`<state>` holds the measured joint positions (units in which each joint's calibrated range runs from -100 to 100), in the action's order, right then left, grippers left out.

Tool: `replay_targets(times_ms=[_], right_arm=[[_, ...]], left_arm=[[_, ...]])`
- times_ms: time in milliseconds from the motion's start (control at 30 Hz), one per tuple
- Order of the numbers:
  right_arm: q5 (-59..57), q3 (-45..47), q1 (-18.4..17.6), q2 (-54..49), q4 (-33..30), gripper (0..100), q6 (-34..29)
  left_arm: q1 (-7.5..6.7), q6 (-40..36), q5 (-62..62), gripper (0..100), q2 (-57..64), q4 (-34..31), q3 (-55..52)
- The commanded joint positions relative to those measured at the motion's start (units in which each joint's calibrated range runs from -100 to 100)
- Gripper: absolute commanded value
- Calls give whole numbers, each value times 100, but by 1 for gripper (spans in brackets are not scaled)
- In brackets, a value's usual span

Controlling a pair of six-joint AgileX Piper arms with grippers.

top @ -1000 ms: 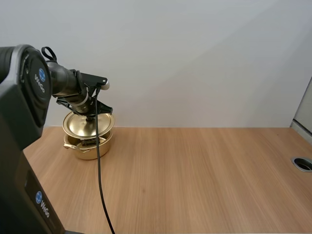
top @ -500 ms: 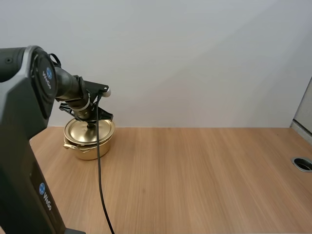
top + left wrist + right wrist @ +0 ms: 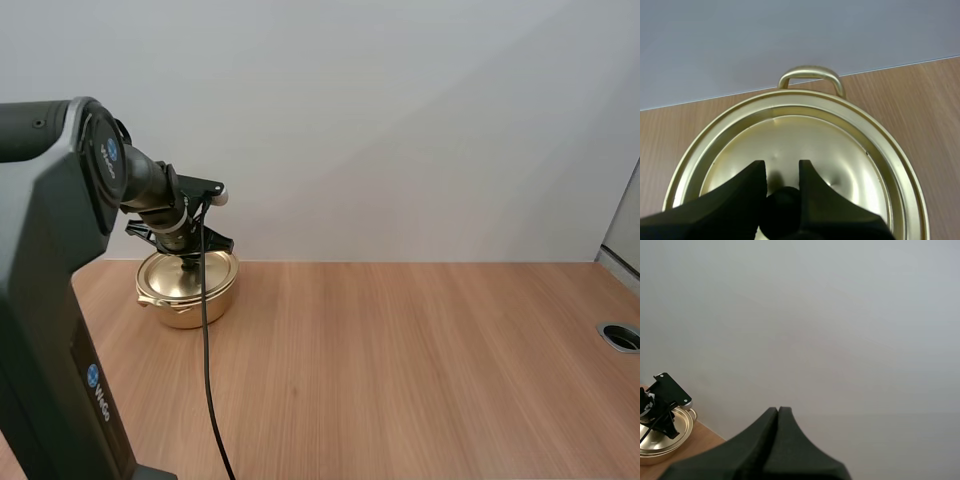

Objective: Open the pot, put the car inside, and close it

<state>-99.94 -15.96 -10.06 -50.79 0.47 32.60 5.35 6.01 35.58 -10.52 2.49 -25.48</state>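
Observation:
A gold pot [image 3: 186, 303] stands at the far left of the table, close to the wall. Its gold lid [image 3: 190, 276] rests flat on the rim. My left gripper [image 3: 189, 261] comes down onto the lid's middle. Seen from the left wrist, the left gripper [image 3: 781, 171] is shut on the black lid knob [image 3: 782, 207], one finger on each side, and the lid [image 3: 845, 160] spans the pot, with a pot handle [image 3: 810, 75] on the wall side. My right gripper [image 3: 778, 413] is shut on nothing, held high and well away from the pot [image 3: 660, 440].
The wooden table [image 3: 400, 360] stretches to the right of the pot. A round metal-rimmed hole [image 3: 622, 335] sits at the table's right edge. The wall stands just behind the pot.
The lid, held tilted above the pot a second ago, has come down and now sits flat on the rim. The left gripper lowered with it.

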Motion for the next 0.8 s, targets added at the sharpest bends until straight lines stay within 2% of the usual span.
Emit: replay_targets(times_ms=[0,467,500,567,633,767], right_arm=[[-6,-9,4,-5,8,0,-2],[-6,-9,4,-5,8,0,-2],[-6,-9,4,9,8,0,-2],[-6,-9,4,9,8,0,-2],[-6,-9,4,9,8,0,-2],[-6,-9,4,9,8,0,-2]], left_arm=[[-1,3,36,0,-13,-6,-3],[-1,-168,118,0,-12,-19,-3],[-1,-221,118,3,-12,-54,-3],[-1,-327,118,17,-12,-140,-3],[-1,-327,102,38,-12,-174,-3],[-1,-301,20,100,-12,-456,-3]])
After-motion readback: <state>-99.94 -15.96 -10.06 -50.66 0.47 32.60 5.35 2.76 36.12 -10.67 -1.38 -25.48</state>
